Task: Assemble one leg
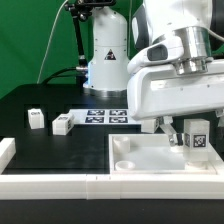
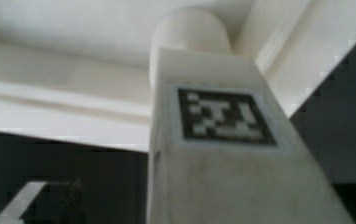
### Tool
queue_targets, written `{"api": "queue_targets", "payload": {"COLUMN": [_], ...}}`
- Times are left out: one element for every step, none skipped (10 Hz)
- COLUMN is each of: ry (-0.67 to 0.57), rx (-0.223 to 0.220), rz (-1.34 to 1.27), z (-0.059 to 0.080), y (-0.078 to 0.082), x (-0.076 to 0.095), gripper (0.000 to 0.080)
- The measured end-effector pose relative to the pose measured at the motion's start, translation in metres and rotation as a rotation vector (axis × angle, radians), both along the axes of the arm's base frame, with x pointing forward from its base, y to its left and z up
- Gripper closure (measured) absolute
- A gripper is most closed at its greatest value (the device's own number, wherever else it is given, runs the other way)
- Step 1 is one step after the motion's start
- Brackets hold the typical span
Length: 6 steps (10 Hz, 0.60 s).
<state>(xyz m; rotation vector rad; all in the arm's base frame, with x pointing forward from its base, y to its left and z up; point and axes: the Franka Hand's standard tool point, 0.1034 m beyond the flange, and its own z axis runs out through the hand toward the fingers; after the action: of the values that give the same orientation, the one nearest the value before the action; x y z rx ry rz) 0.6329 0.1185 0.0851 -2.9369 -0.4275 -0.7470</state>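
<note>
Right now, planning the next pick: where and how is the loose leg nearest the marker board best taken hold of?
Probably from straight above, with the jaws across two opposite sides of the leg near its middle. It lies low on the black table, apart from the other loose legs, so its sides look free and its top is open.

The leg (image 1: 197, 137) is a small white cuboid peg bearing a black-and-white square tag. It stands upright at the far corner of the furniture panel on the exterior view's right, seemingly seated in a socket. The wrist view shows its tagged face (image 2: 216, 130) close up.
</note>
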Motion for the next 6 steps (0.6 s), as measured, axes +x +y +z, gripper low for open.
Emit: {"api": "queue_targets", "payload": {"ry": [0.000, 0.013, 0.052, 0.043, 0.054, 0.193], "rx": [-0.002, -0.004, -0.007, -0.006, -0.006, -0.015], "rz": [0.002, 0.005, 0.011, 0.009, 0.010, 0.018], "z": [0.003, 0.001, -0.001, 0.001, -0.001, -0.007], "y": [0.000, 0.000, 0.002, 0.002, 0.002, 0.007], "x": [-0.004, -0.009, -0.010, -0.007, -0.008, -0.017], "gripper": [0.0151, 0.0151, 0.0151, 0.0151, 0.0151, 0.0151]}}
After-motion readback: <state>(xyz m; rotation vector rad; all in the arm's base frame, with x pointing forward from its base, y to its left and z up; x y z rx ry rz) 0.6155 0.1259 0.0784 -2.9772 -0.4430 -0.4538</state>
